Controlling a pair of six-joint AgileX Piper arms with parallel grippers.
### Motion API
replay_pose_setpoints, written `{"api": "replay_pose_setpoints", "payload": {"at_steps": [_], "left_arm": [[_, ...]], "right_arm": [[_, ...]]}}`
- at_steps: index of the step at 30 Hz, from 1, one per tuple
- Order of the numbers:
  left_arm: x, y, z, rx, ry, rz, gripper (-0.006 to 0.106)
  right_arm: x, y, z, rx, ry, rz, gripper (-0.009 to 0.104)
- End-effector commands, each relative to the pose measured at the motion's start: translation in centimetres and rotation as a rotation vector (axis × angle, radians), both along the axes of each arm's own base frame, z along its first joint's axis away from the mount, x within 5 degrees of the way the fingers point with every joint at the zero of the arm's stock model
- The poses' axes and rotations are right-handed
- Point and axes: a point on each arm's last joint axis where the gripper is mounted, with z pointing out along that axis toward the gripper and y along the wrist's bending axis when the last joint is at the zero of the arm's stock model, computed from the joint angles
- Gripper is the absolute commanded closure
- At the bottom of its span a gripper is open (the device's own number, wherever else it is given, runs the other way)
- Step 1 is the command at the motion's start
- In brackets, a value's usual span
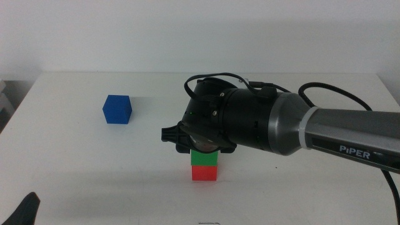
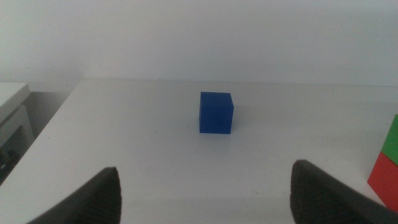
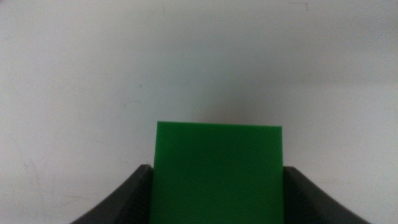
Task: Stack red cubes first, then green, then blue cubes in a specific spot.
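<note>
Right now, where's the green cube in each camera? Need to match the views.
Middle view: green cube low centre, on the red cube, under the right gripper.
Left wrist view: a green sliver at the right edge, above red; left gripper open, waiting.
Right wrist view: fills the lower centre, a dark jaw on each side.
Shared landmark: the white table; the blue cube shows in two views only.
</note>
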Motion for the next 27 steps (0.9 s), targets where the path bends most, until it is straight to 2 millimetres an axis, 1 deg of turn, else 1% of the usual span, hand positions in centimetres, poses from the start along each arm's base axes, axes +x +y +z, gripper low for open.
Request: {"api": "replay_pose_setpoints", "payload": {"at_steps": [1, 12, 13, 17, 19, 21, 25, 27], "left_arm": [[-0.1, -0.1, 0.9, -0.016, -0.094, -0.006, 0.008], [-0.1, -0.1, 0.9, -0.016, -0.094, -0.006, 0.008], [-0.1, -0.1, 0.9, -0.016, -0.094, -0.006, 0.008], [-0.1, -0.1, 0.9, -0.016, -0.094, -0.006, 0.008], [-0.1, -0.1, 0.9, -0.016, -0.094, -0.006, 0.008], [-0.1, -0.1, 0.9, -0.016, -0.094, -0.006, 0.008], [-0.1, -0.1, 0.9, -0.016, -0.094, -0.006, 0.008], [-0.1, -0.1, 0.9, -0.016, -0.094, -0.006, 0.008]], "right_arm": [[0.2, -0.3, 3.1, 0.043, -0.09, 0.015, 0.096], [0.4, -0.1, 2.2, 0.024, -0.082, 0.016, 0.096], [0.3, -0.4, 3.1, 0.023, -0.103, 0.037, 0.096], [-0.3, -0.6, 4.8, 0.023, -0.144, 0.071, 0.096], [-0.4, -0.7, 5.3, 0.021, -0.159, 0.077, 0.096], [-0.5, -0.8, 5.3, 0.005, -0.167, 0.086, 0.096], [-1.1, -0.9, 4.7, -0.045, -0.201, 0.135, 0.096], [-1.3, -1.0, 4.6, -0.032, -0.222, 0.174, 0.096]]}}
